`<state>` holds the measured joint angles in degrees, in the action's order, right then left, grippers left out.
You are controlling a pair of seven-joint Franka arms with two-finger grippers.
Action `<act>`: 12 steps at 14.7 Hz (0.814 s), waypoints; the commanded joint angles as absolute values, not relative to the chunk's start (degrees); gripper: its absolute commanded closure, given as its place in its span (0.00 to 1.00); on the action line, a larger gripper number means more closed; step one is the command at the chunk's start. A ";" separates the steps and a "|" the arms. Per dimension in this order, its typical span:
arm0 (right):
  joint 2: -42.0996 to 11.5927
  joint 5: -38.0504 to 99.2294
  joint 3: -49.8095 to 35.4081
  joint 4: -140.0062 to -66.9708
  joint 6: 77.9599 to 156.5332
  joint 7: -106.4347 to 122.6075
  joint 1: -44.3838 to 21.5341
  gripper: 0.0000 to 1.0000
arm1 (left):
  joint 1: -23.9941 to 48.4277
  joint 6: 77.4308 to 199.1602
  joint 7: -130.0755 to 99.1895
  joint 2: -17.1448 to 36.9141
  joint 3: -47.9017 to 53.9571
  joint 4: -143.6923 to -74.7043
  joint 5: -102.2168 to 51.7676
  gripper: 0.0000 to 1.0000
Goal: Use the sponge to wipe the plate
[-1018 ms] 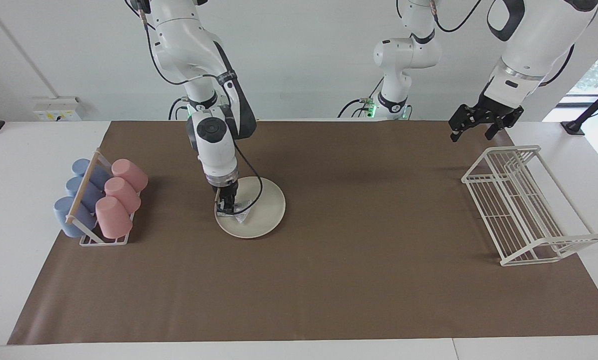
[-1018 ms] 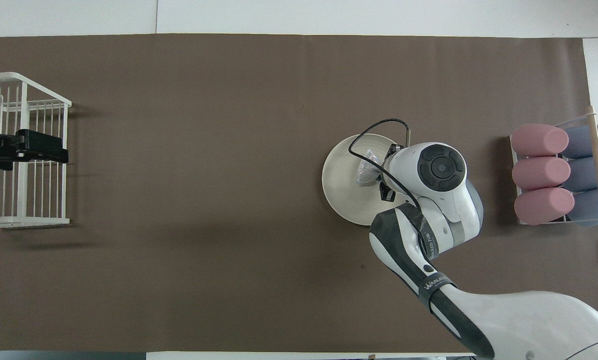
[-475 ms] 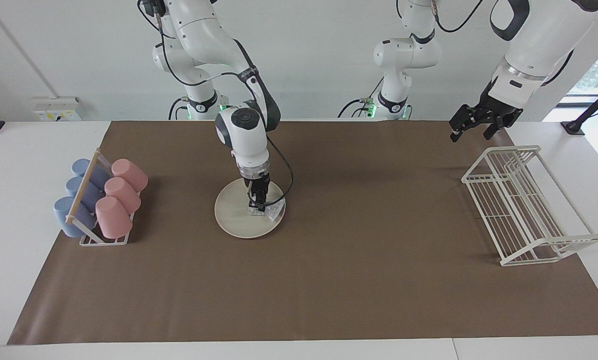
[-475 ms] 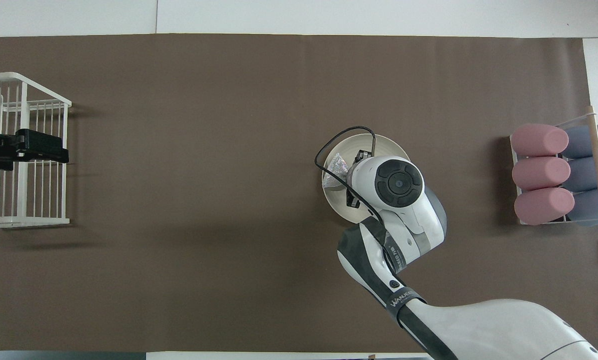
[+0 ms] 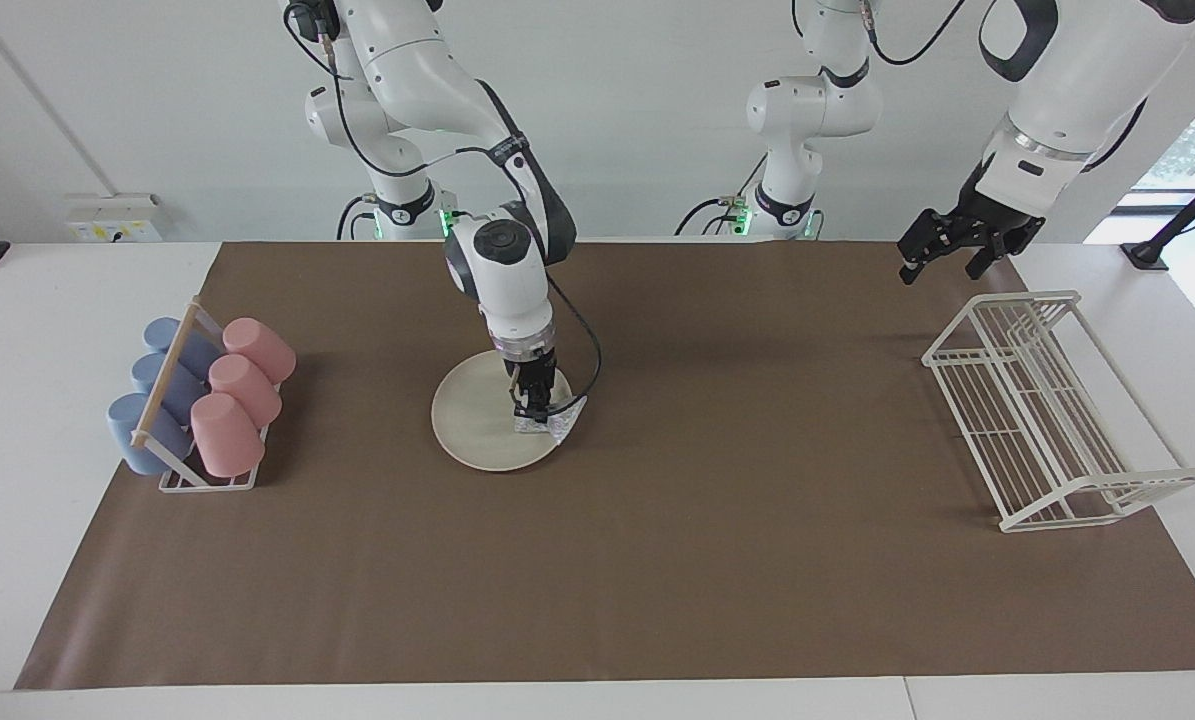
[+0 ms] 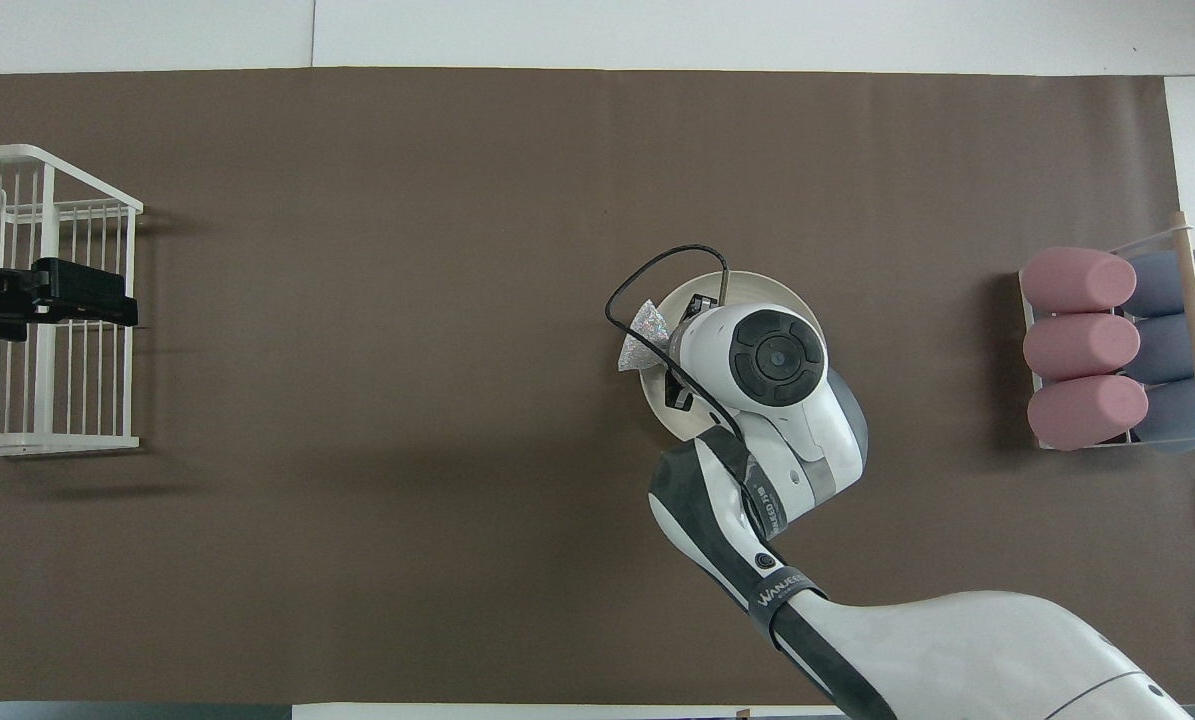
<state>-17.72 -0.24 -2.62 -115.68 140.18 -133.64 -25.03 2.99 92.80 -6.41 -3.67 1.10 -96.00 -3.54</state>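
Note:
The cream-white plate (image 5: pixel 477 425) lies on the brown mat, and in the overhead view only part of the plate's rim (image 6: pixel 772 287) shows past the right arm's wrist. My right gripper (image 5: pixel 534 408) points straight down, shut on the silvery sponge (image 5: pixel 555 426). It presses the sponge on the plate's edge toward the left arm's end. From above, the sponge (image 6: pixel 643 340) pokes out over that rim. My left gripper (image 5: pixel 943 265) waits open in the air over the white wire rack, holding nothing.
The white wire rack (image 5: pixel 1042 410) stands at the left arm's end of the mat (image 5: pixel 757 560). A holder with several pink and blue cups (image 5: pixel 219 400) lying on their sides sits at the right arm's end, beside the plate.
My right gripper has swept the sponge across the plate, from the side by the cups to the rim toward the left arm's end. The left arm has barely moved.

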 commanded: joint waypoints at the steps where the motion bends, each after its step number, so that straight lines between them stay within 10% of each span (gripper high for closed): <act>1: -16.45 0.44 -2.99 -111.80 130.73 -132.81 -23.91 1.00 | 2.46 93.34 -6.59 -3.52 1.49 -95.89 -3.69 0.00; 12: -10.11 5.45 -4.57 -97.40 108.73 -129.90 -26.18 1.00 | -3.60 95.00 -6.33 -3.60 1.41 -100.53 -29.41 0.00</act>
<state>-8.59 4.03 -3.99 -101.85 111.68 -130.84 -25.16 -3.10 92.85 -6.66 -3.54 0.94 -97.68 -24.24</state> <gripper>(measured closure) 0.903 0.000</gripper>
